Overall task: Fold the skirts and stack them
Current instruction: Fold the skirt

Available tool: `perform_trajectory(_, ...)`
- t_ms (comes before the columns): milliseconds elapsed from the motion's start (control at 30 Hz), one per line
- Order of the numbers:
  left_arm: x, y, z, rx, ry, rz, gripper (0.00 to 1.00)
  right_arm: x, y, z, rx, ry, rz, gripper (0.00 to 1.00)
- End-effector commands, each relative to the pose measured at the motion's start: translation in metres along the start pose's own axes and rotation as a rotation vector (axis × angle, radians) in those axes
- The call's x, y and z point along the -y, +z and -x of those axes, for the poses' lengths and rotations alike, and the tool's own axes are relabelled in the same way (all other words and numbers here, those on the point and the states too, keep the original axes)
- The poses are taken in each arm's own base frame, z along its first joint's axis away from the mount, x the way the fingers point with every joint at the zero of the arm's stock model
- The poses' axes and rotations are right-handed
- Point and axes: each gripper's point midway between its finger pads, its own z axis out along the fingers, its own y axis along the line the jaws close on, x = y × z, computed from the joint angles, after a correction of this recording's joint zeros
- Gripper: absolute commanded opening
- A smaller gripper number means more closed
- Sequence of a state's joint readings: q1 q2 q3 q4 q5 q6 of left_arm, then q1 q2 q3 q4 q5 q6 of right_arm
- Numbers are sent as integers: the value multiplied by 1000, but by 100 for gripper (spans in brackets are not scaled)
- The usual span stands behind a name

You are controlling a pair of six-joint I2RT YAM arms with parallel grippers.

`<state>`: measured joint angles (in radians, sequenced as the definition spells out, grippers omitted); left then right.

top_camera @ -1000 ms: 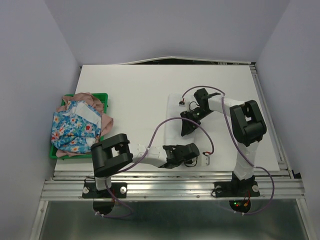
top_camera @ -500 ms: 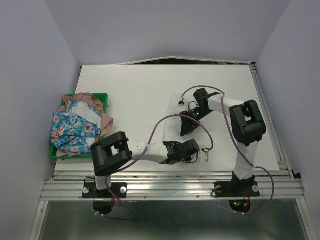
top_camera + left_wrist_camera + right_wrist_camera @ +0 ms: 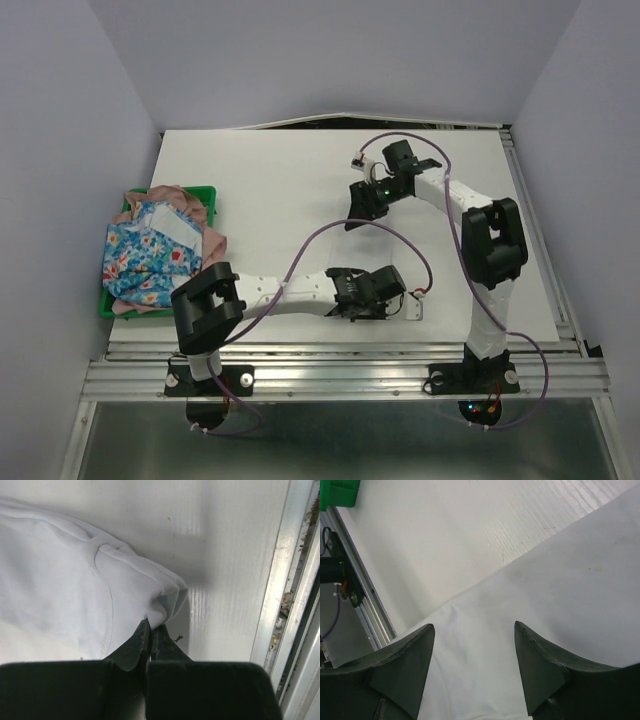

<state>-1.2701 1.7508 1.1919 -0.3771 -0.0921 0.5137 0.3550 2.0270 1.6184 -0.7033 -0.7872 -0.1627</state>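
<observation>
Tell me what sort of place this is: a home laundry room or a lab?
Most likely a lab workcell, not a home: a plain white table boxed in by blank pale walls, with an aluminium rail frame along its near edge.

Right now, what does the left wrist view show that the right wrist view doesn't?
Only left wrist: the left gripper shut on a bunched corner of the white skirt. Only right wrist: the right gripper, open, over a flat stretch of that skirt, and a corner of the green tray. Both: the white skirt lying on the table, with the metal rail at its edge.
</observation>
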Motion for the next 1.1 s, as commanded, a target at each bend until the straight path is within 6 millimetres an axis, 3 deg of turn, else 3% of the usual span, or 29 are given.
perform_trajectory(0, -8, -34, 24, 57, -23, -12, 0, -3, 27, -5, 24, 139, 140, 70)
perform_trajectory(33, -8, -36, 24, 50, -20, -15, 0, -5, 31, -9, 24, 181, 162, 70)
perform_trajectory(67, -10, -39, 29, 60, -20, -12, 0, -5, 37, -26, 6, 224, 181, 70)
perform_trajectory(233, -15, -47, 35, 67, -11, -12, 0, -14, 56, -45, 12, 251, 236, 70)
perform_trajectory(400, -31, -63, 43, 78, -4, 27, 0, -14, 69, -89, -81, 281, 236, 70)
perform_trajectory(500, -50, -78, 47, 89, -10, 78, 0, -33, 70, -110, -131, 277, 260, 69)
perform_trajectory(667, -68, -95, 51, 92, -10, 118, 0, -65, 63, -121, -160, 251, 290, 68)
perform_trajectory(833, -63, -105, 53, 103, -5, 83, 0, -70, 48, -111, -158, 146, 257, 70)
perform_trajectory(867, -59, -106, 54, 115, -6, 57, 0, -67, 45, -93, -132, 63, 227, 70)
perform_trajectory(967, -45, -107, 52, 123, -4, -6, 0, -60, 39, -70, -133, -10, 165, 72)
perform_trajectory(1000, -43, -107, 51, 123, -6, -12, 0, -64, 33, -45, -104, -49, 152, 72)
perform_trajectory(1067, -34, -107, 50, 134, -12, -53, 0, -61, 34, -25, -87, -83, 132, 72)
